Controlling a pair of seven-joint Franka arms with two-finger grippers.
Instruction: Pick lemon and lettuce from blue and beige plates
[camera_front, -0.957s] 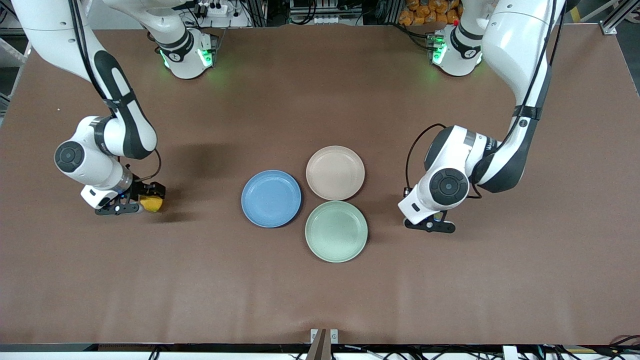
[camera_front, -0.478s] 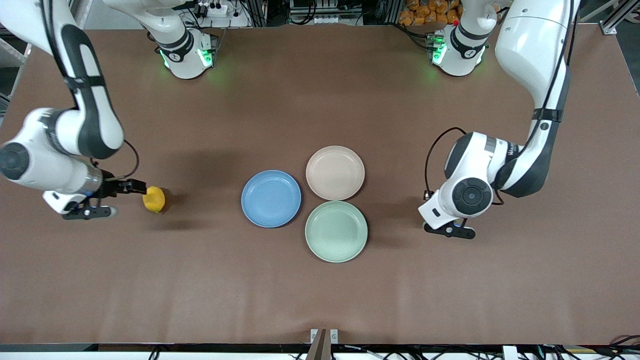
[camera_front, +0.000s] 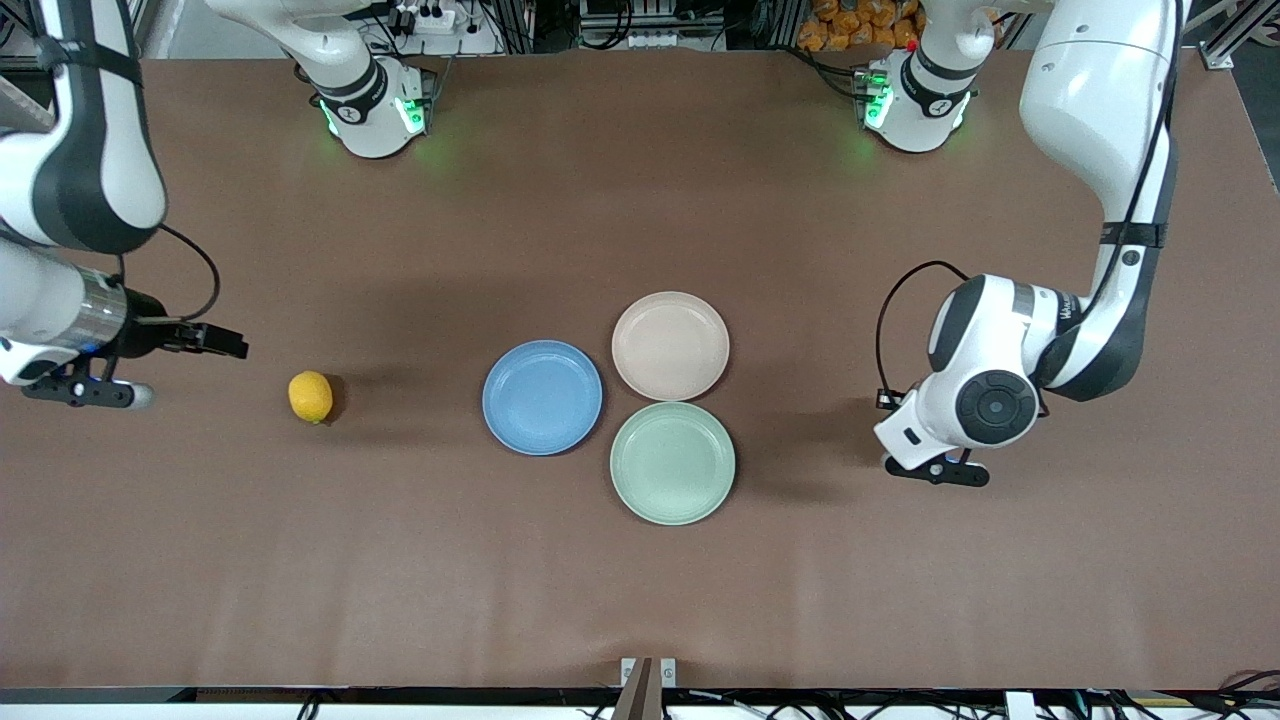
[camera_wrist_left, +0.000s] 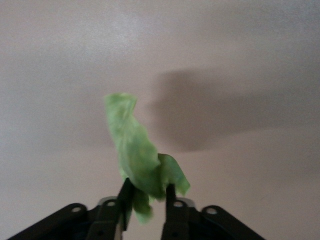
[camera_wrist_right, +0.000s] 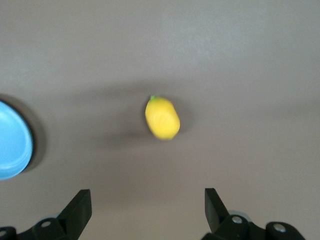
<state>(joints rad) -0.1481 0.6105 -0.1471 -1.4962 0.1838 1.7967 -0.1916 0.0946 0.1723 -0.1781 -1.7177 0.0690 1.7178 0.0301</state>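
A yellow lemon (camera_front: 310, 396) lies on the brown table toward the right arm's end, apart from the blue plate (camera_front: 542, 397); it also shows in the right wrist view (camera_wrist_right: 162, 118). My right gripper (camera_front: 222, 343) is open and empty, off the lemon toward the right arm's end; its jaws (camera_wrist_right: 147, 205) stand wide. My left gripper (camera_wrist_left: 146, 200) is opening around a green lettuce leaf (camera_wrist_left: 137, 155) above bare table. In the front view the left hand (camera_front: 938, 468) is beside the green plate toward the left arm's end, and the lettuce is hidden. The beige plate (camera_front: 670, 345) is empty.
A green plate (camera_front: 672, 462) lies nearer the front camera, touching the beige plate at mid-table. The blue plate's edge shows in the right wrist view (camera_wrist_right: 12, 142). Both arm bases stand along the table's top edge.
My right gripper rose away from the lemon and drew back toward the right arm's end. My left arm moved toward the left arm's end, away from the plates.
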